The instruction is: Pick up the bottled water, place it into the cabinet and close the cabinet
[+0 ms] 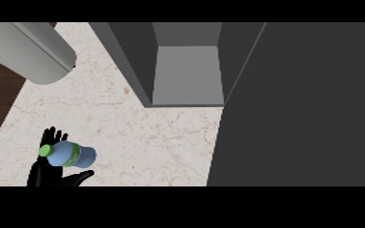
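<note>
One bottled water (70, 155) matters here, and it sits at the lower left of the head view, over the pale marbled counter (157, 135), well apart from the open cabinet (187, 75) further back. The left robot hand (50, 171) is at the bottle: its fingers rise behind the green cap end and its thumb juts out below the blue body, so the bottle lies between them. Whether the fingers are truly clamped round it or merely cradle it, I cannot tell, nor whether the bottle is lifted or touching the counter. The right robot hand does not show at all. As to handling, I judge the bottle light to moderate in weight, with a smooth, rounded plastic wall that may slip and may give a little if squeezed; it should not break easily. The best hold is probably round the middle of the body, near the green label band, where the sides run straight, not at the narrow cap. It appears tilted, cap toward the left, so it would need turning upright before it goes onto the grey cabinet shelf. The cabinet door (292, 106) stands wide open at the right, still to be closed.
</note>
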Action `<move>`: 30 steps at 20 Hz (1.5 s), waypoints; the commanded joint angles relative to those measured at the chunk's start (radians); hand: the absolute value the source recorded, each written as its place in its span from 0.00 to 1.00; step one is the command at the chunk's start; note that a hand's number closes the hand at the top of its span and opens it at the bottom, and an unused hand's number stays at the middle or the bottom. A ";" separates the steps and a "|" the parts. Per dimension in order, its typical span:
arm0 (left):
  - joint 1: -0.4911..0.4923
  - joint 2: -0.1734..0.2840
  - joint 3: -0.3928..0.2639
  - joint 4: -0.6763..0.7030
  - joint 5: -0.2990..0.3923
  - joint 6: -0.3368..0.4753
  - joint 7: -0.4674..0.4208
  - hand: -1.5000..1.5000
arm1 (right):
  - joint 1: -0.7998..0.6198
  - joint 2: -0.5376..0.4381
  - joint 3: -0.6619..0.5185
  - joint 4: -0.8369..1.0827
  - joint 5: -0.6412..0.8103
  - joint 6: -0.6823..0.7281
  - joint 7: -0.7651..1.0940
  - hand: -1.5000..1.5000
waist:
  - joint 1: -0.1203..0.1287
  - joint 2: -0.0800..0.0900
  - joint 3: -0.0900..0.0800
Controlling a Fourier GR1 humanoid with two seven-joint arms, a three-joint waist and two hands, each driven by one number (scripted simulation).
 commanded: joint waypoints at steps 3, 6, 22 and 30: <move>-0.018 0.004 -0.005 0.082 0.008 -0.031 -0.073 0.00 | 0.060 -0.050 -0.057 -0.187 0.008 0.015 0.057 0.00 | 0.001 0.000 0.001; -0.125 0.001 0.007 0.179 0.023 -0.020 -0.066 0.00 | 0.006 -0.032 -0.042 -0.184 0.041 -0.024 0.117 0.00 | -0.003 0.001 -0.001; -0.159 -0.016 -0.096 0.165 -0.060 0.050 -0.215 1.00 | 0.200 -0.067 -0.171 -0.127 -0.112 0.080 -0.136 0.00 | -0.004 0.000 0.002; -0.332 -0.112 -0.187 0.132 -0.080 0.066 -0.099 1.00 | 0.158 -0.052 -0.226 -0.071 -0.075 0.085 -0.133 0.00 | -0.011 0.000 0.002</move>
